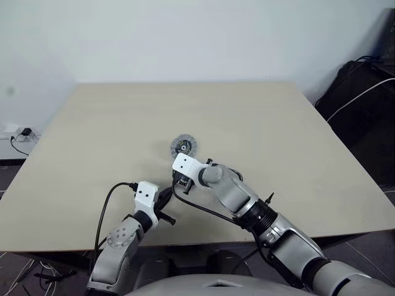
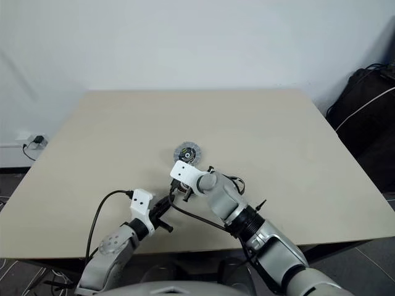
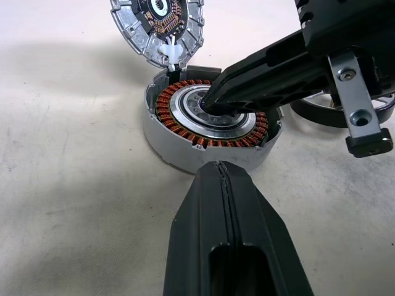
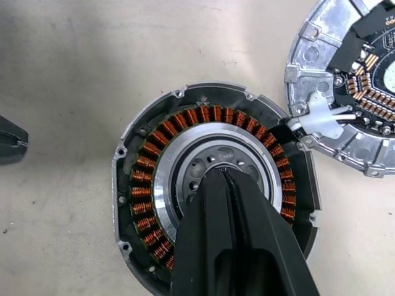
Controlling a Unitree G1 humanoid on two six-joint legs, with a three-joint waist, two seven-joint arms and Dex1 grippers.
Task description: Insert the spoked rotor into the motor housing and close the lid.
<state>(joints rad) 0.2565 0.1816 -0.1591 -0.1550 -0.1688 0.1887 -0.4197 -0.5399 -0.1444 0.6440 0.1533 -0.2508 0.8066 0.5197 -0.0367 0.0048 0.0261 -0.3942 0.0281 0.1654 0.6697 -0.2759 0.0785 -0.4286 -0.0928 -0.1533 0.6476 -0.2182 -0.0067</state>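
With its two black fingers pressed flat together and holding nothing, the right gripper (image 4: 223,176) has its tips at the pale hub of the motor housing (image 4: 154,154), inside the copper-brown winding ring. Around those tips the hub bore is tight; outside the housing's silver wall, bare table (image 1: 278,123) lies open on most sides. The right arm comes in steeply from the robot's right, wrist bent down over the housing.

The left gripper (image 3: 217,169) is likewise fully closed and empty, tips just short of the housing's near wall, pointing at it at a shallow downward angle; whether they touch the wall cannot be told.

The lid (image 3: 157,24) lies flat just beyond the housing, dark and green circuit face up, ribbed silver rim showing, joined to the housing by a pale connector at the shared edge. The spoked rotor (image 3: 376,108) lies just beside the housing, mostly hidden behind the right gripper; only its black rim and bits of its silvery inside show. The housing sits a little in front of the table's middle, mid-width.
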